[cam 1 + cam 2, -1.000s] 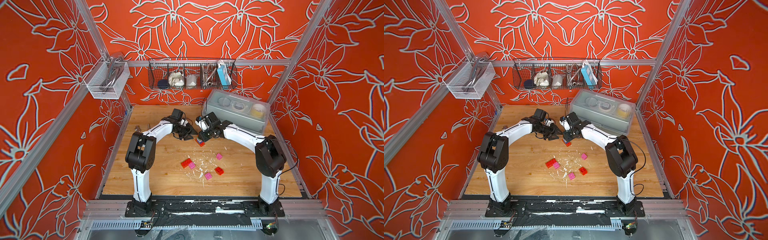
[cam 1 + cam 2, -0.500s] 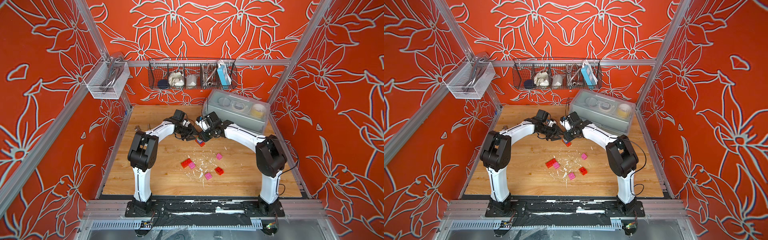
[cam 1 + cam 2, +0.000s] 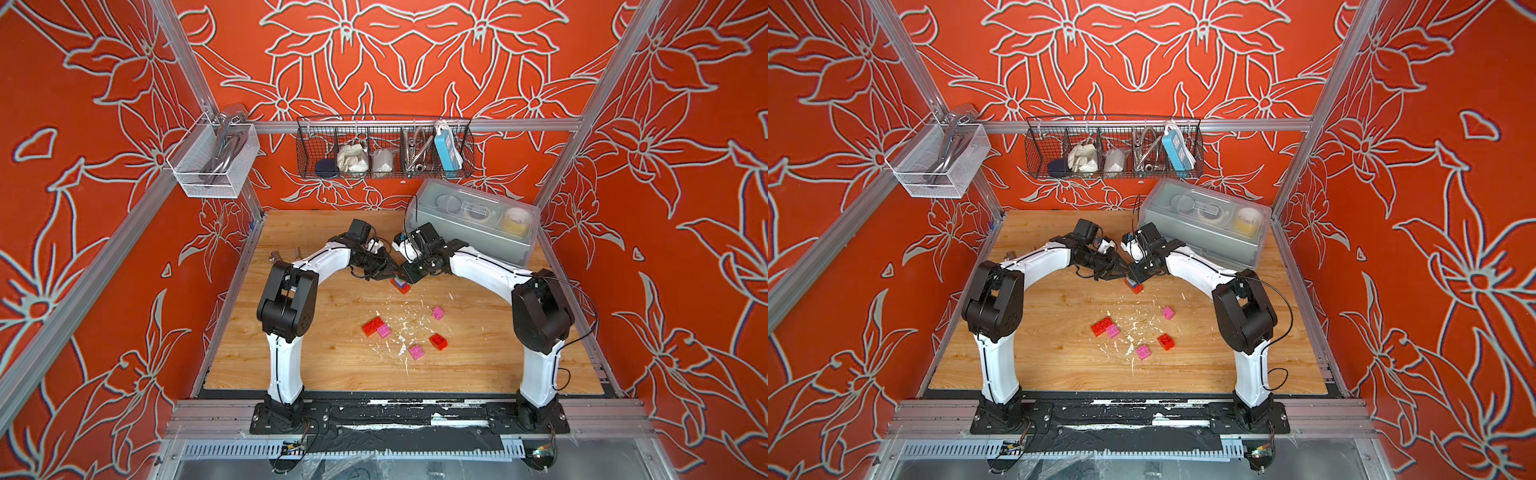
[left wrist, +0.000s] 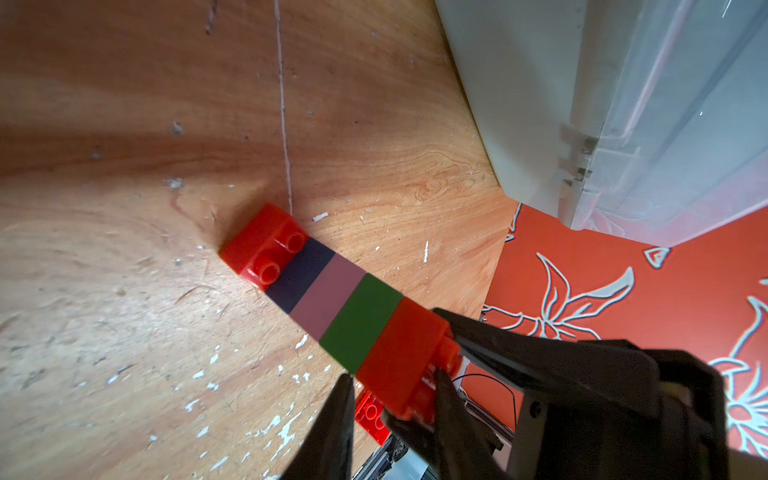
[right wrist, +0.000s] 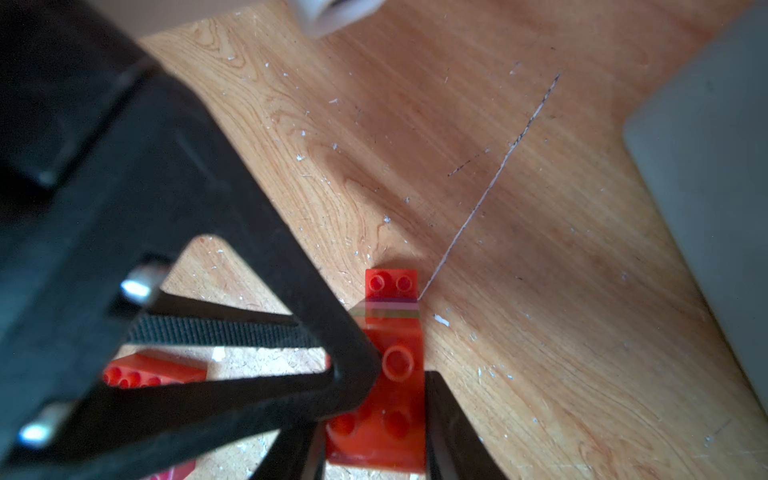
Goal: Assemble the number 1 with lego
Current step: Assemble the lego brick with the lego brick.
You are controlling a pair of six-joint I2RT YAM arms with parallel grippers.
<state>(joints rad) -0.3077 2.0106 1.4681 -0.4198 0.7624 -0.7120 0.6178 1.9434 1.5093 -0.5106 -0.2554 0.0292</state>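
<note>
A lego stack (image 3: pixel 400 284) (image 3: pixel 1134 286) stands on the wooden table: red base, blue, lilac, green, red top (image 4: pixel 401 357). My right gripper (image 3: pixel 409 277) (image 5: pixel 378 409) is shut on the red top brick (image 5: pixel 388 415), one finger on each side. My left gripper (image 3: pixel 390 274) (image 4: pixel 392 378) reaches in from the other side. One of its fingers (image 4: pixel 446 411) lies on the studded face, and the other finger (image 4: pixel 338 419) stands a small gap off the brick. Loose red (image 3: pixel 372 325) (image 3: pixel 438 341) and pink (image 3: pixel 384 331) (image 3: pixel 437 312) (image 3: pixel 416 351) bricks lie nearer the front.
A grey lidded plastic box (image 3: pixel 473 232) stands at the back right, close behind the right arm. Metal bolts (image 3: pixel 276 257) lie by the left edge. White flecks (image 3: pixel 401 332) litter the middle. A wire basket (image 3: pixel 384 149) and a white mesh basket (image 3: pixel 212 162) hang on the walls.
My left gripper has moved right, up to the stack, and its jaws have narrowed around the top brick. The right gripper has kept its hold without moving.
</note>
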